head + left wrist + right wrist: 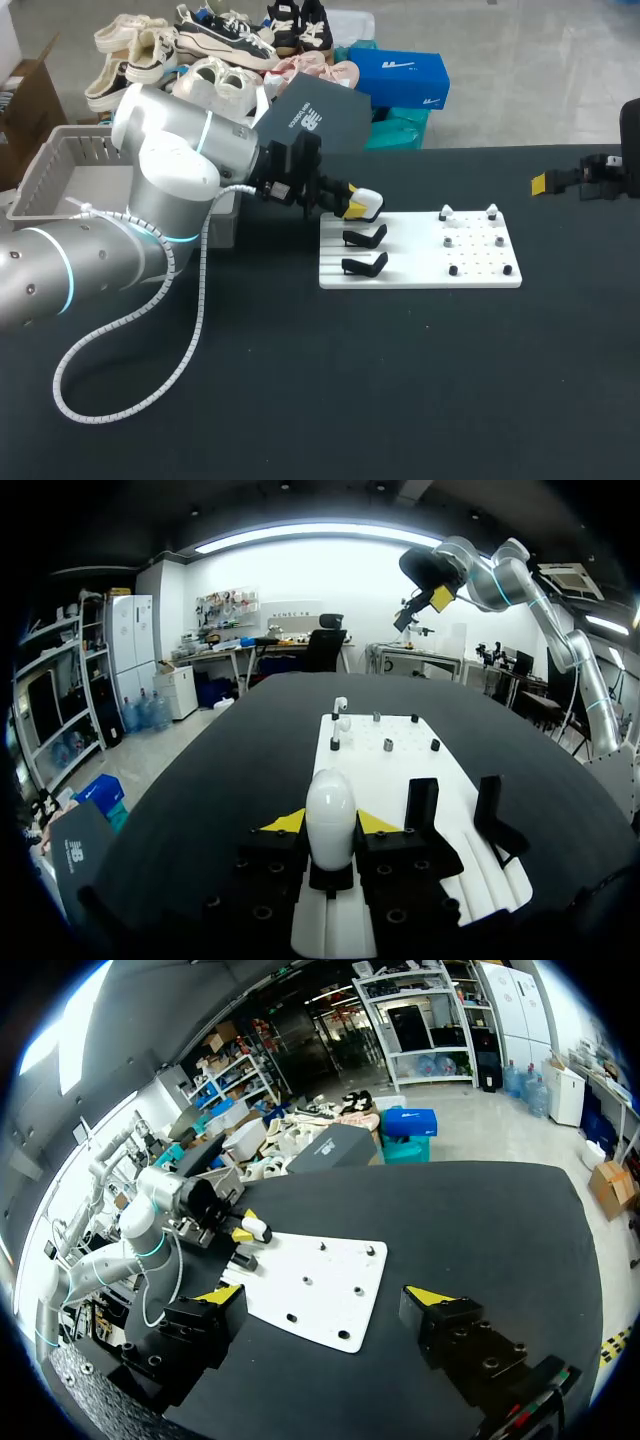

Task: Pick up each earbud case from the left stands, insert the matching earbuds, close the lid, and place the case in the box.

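Black table [300, 400], white board [415, 278], white case [367, 203]

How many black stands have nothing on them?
2. One stand is in the middle of the board's left side, and another stand is nearer the camera. The case sits beyond them, between the left fingers.

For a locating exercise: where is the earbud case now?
Head view: the case sits at the board's left end, just beyond two empty stands, inside the left gripper.

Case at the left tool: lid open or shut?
Shut. The case in the left tool is one smooth white oval, with no raised lid or gap visible.
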`<state>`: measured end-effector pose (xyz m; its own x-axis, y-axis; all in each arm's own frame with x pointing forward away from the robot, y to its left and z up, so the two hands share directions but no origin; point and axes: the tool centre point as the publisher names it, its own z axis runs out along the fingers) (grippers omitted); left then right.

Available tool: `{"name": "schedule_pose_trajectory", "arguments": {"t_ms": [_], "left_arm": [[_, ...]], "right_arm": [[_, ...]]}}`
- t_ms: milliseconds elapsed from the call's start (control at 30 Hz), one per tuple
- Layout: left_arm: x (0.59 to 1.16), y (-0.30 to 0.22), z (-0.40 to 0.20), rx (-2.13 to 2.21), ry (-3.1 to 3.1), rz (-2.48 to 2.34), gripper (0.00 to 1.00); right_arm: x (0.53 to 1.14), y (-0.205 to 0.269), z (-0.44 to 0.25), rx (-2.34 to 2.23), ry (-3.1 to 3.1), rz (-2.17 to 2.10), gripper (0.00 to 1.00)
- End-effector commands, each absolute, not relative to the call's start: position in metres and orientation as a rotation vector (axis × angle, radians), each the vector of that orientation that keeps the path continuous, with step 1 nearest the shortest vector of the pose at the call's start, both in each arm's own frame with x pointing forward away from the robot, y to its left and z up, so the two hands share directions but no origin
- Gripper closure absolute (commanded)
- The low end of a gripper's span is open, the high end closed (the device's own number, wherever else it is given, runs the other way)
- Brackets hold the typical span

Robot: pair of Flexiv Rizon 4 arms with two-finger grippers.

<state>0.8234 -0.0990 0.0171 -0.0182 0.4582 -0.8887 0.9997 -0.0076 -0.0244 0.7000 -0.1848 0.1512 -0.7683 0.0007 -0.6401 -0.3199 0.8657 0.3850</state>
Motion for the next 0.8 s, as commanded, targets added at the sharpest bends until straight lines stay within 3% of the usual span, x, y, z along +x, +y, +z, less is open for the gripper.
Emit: {"name": "schedule_pose_trajectory", "arguments": {"t_ms": [33, 367, 800], "left_arm": [[0.827, -0.099, 0.018, 1.545, 1.546, -0.978, 1.0], [0.808, -0.078, 0.054, 1.517, 1.449, -1.037, 1.0], [0.744, -0.05, 0.113, 1.42, 1.376, -1.077, 1.0]], "right_arm": [[0.701, -0.186, 0.151, -0.233, 2.376, 0.643, 0.0], [0.701, -0.186, 0.151, -0.233, 2.376, 0.643, 0.0], [0.701, -0.186, 0.151, -0.233, 2.376, 0.643, 0.0]]}}
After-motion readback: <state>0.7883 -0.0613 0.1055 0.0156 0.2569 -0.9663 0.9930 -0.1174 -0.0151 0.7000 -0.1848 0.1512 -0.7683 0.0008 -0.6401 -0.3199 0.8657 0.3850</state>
